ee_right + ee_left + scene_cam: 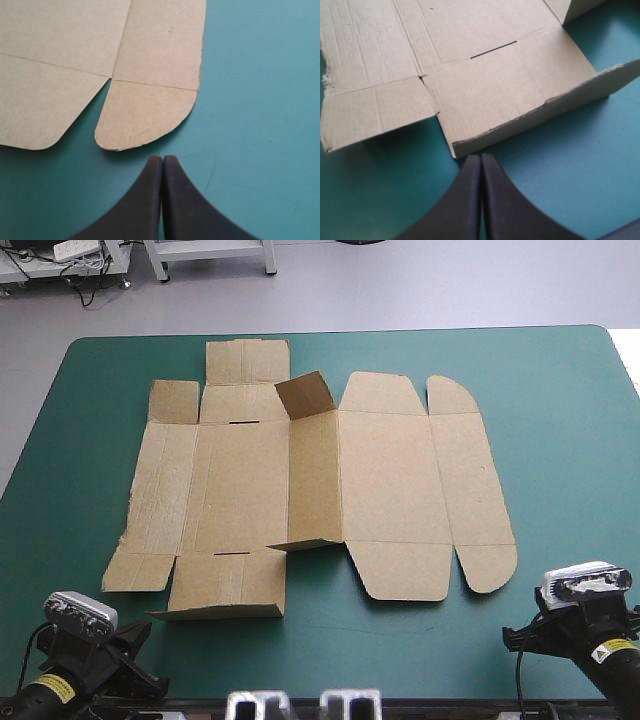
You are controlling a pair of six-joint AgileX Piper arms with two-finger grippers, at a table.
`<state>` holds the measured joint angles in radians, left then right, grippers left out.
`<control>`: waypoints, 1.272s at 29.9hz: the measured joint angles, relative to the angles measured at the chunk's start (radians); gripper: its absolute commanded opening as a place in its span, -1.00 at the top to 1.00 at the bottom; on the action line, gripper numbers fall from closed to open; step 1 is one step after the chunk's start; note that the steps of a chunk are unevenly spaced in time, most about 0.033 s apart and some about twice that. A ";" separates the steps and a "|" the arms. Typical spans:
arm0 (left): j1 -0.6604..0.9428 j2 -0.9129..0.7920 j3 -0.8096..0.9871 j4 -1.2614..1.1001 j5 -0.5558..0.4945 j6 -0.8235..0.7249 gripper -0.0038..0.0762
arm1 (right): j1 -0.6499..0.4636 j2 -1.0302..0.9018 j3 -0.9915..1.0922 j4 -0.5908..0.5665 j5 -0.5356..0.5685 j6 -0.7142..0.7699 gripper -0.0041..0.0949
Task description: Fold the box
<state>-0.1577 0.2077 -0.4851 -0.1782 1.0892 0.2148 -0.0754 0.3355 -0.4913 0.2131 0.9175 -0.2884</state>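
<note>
The brown box (310, 490) lies spread almost flat in the middle of the teal-green table, with one small flap (305, 395) raised at its far side and a near flap edge slightly lifted. My left gripper (481, 159) is shut, its tip just short of the box's near flap (510, 95). My right gripper (163, 160) is shut too, empty, pointing at the rounded corner flap (142, 112) a short way ahead. In the high view both arms sit at the near edge, the left arm (85, 655) and the right arm (590, 625).
Bare teal-green cover (560, 420) surrounds the box, widest on the right side and along the near edge. The table's far edge (340, 333) runs close behind the box's far flap.
</note>
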 measured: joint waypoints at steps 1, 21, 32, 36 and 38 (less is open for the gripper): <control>0.000 0.000 0.000 0.000 0.000 0.000 0.93 | 0.000 0.000 0.000 0.000 0.000 0.000 0.96; 0.000 0.071 -0.155 0.085 -0.060 0.006 0.93 | 0.000 0.000 0.000 0.000 0.000 0.000 0.96; 0.000 0.472 -0.405 0.341 -0.349 -0.097 0.93 | 0.000 0.000 0.000 0.000 -0.010 0.000 0.96; 0.000 0.650 -0.469 0.613 -0.356 -0.355 0.93 | 0.000 0.000 0.000 -0.006 -0.014 0.000 0.96; 0.000 0.738 -0.498 0.730 -0.332 -0.444 0.93 | 0.000 0.000 0.000 -0.015 -0.015 0.000 0.96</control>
<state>-0.1577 0.9453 -0.9827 0.5518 0.7572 -0.2296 -0.0754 0.3355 -0.4909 0.1985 0.9024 -0.2884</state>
